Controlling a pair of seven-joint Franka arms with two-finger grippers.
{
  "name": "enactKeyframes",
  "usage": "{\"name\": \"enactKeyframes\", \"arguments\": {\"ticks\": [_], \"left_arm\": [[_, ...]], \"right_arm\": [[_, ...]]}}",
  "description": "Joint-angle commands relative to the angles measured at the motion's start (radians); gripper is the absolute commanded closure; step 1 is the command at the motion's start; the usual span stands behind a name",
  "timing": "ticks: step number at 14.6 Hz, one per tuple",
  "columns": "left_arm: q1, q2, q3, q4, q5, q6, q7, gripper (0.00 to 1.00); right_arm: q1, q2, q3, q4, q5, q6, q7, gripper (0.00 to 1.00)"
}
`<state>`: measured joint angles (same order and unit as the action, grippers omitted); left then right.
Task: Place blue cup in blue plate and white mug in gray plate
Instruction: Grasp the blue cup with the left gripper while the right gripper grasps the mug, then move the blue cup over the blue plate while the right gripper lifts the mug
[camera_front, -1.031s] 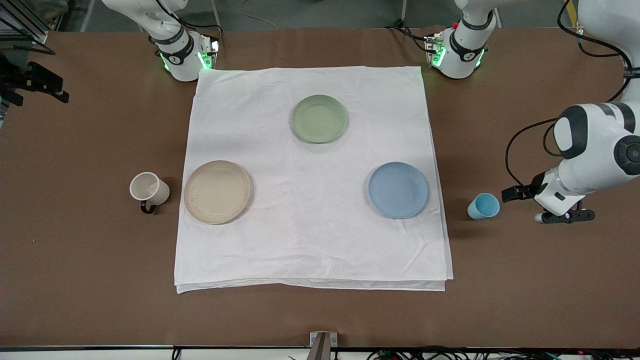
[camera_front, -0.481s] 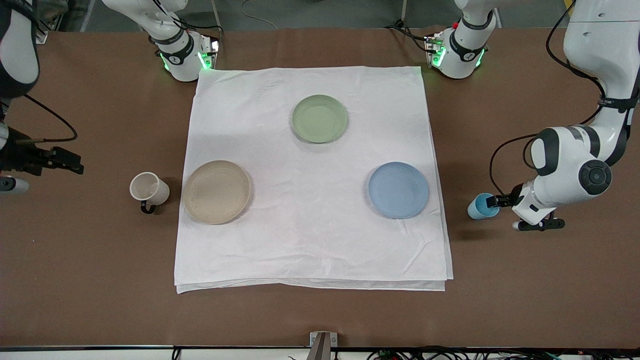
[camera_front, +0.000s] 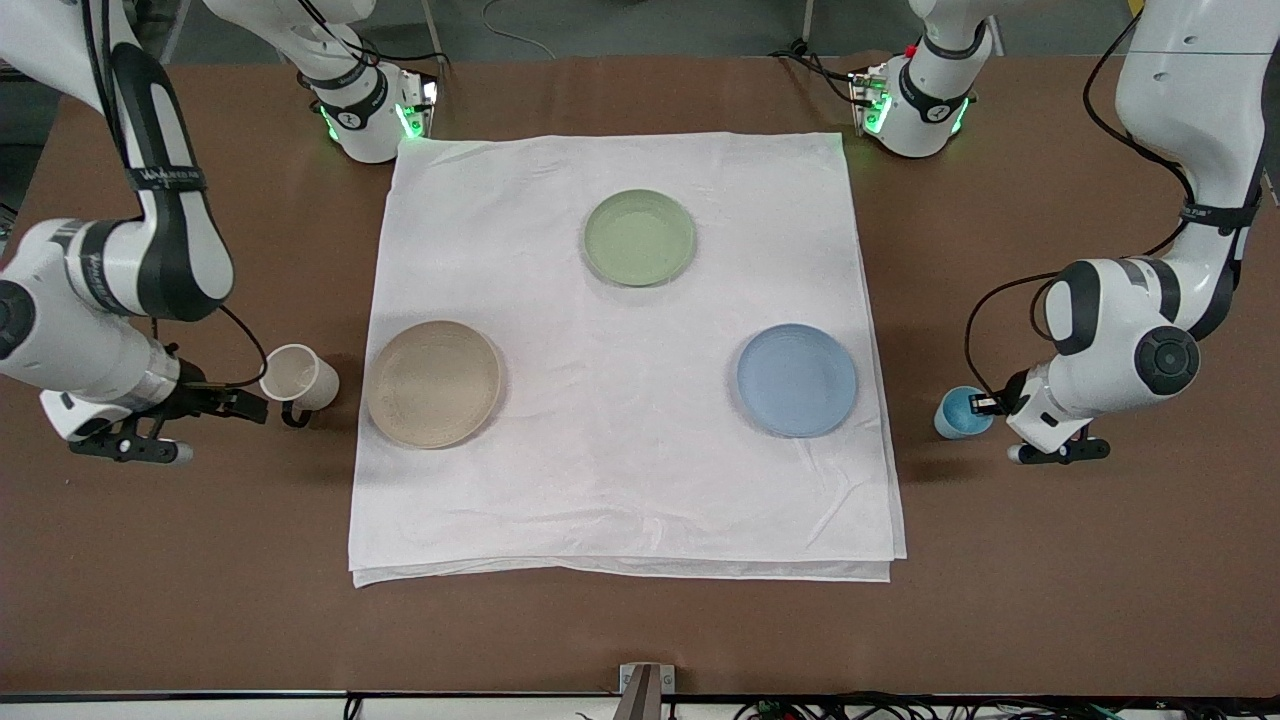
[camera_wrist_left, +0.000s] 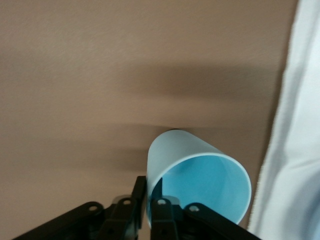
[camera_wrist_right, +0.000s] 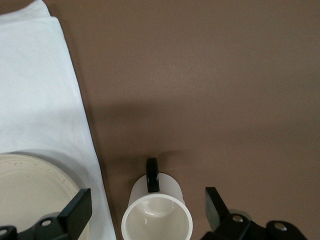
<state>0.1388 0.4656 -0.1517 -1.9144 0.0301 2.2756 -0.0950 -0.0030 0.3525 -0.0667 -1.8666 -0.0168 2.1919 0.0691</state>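
Observation:
The blue cup (camera_front: 957, 413) stands on the brown table beside the cloth, toward the left arm's end. My left gripper (camera_front: 984, 404) is shut on its rim, one finger inside and one outside; the left wrist view shows the cup (camera_wrist_left: 200, 175) and gripper (camera_wrist_left: 149, 191). The white mug (camera_front: 298, 377) stands on the brown table beside the gray plate (camera_front: 433, 384), toward the right arm's end. My right gripper (camera_front: 248, 404) is open well above the table near the mug. In the right wrist view the mug (camera_wrist_right: 157, 212) shows between the spread fingers (camera_wrist_right: 76, 212) of the gripper (camera_wrist_right: 145, 207), untouched. The blue plate (camera_front: 797, 380) is empty.
A white cloth (camera_front: 620, 480) covers the table's middle and bears all three plates. A sage-green plate (camera_front: 639, 237) lies on it nearer the arm bases. The cloth's edge (camera_wrist_left: 295, 150) runs close beside the blue cup.
My right arm has swung into view and come down toward the white mug. My left gripper has moved in to the blue cup and closed on its rim.

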Motion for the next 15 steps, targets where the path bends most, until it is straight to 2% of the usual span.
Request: {"name": "enactKeyframes", "arguments": {"ticks": [1, 4, 7, 9, 11, 15], "left_arm": [[-0.010, -0.087, -0.046, -0.006, 0.004, -0.056, -0.064, 1.00], [-0.011, -0.140, -0.142, 0.000, 0.005, -0.123, -0.156, 1.00], [-0.030, -0.131, -0.250, -0.002, 0.017, -0.130, -0.351, 1.00], [-0.105, -0.108, -0.258, 0.001, 0.022, -0.122, -0.440, 1.00], [-0.152, -0.082, -0.259, 0.005, 0.036, -0.105, -0.500, 1.00], [-0.198, -0.041, -0.256, -0.005, 0.037, -0.070, -0.546, 0.99]], "right_arm": [[-0.002, 0.040, 0.005, -0.043, 0.058, 0.078, 0.018, 0.00], [0.006, 0.056, 0.007, -0.100, 0.061, 0.167, 0.017, 0.00], [0.006, 0.066, 0.007, -0.126, 0.061, 0.181, 0.006, 0.01], [0.006, 0.069, 0.007, -0.140, 0.061, 0.180, 0.002, 0.07], [0.006, 0.068, 0.007, -0.158, 0.061, 0.181, -0.002, 0.14], [0.000, 0.068, 0.007, -0.177, 0.061, 0.181, -0.023, 0.46]]}}
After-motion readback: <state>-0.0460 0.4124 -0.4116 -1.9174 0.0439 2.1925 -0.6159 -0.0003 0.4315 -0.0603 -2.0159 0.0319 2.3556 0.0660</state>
